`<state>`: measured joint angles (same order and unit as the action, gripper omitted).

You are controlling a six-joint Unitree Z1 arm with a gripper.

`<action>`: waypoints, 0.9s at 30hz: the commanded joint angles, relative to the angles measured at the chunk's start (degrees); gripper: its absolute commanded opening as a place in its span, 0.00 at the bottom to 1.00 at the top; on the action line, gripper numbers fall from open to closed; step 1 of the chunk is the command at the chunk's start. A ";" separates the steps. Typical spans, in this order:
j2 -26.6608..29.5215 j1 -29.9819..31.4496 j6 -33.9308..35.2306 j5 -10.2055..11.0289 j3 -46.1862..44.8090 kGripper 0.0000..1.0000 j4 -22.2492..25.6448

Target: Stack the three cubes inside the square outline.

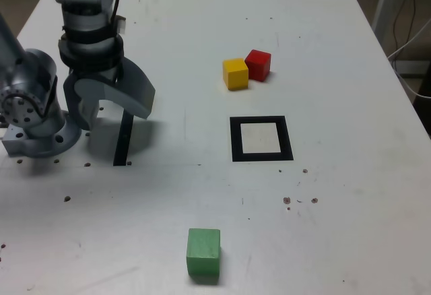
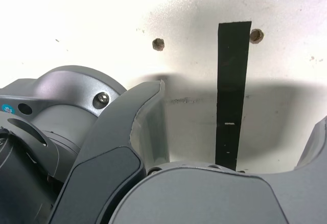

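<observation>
Gripper (image 1: pixel 111 110) hangs empty, jaws spread wide, all cubes well away from it. Best to approach the green cube (image 1: pixel 203 253) first, descend square over its faces, then centre it in the square outline (image 1: pixel 261 139).

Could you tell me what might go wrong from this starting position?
The yellow cube and red cube touch, so grasping one may knock the other. The green cube sits near the table's front edge and could be pushed off. The open gripper is far from all three.

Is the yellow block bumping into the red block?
Touching. In the exterior view, the yellow block and the red block sit corner against side, with no strip of table showing between them.
</observation>
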<state>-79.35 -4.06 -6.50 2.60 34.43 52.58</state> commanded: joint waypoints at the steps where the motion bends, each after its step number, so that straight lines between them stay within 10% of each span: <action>1: 0.38 0.15 0.08 -0.18 0.19 1.00 0.15; 18: 2.14 0.12 0.11 -0.40 1.65 0.99 4.70; 27: 0.94 0.11 -3.34 2.79 13.16 0.97 12.36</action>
<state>-77.51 -4.06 -9.06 5.03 45.18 63.52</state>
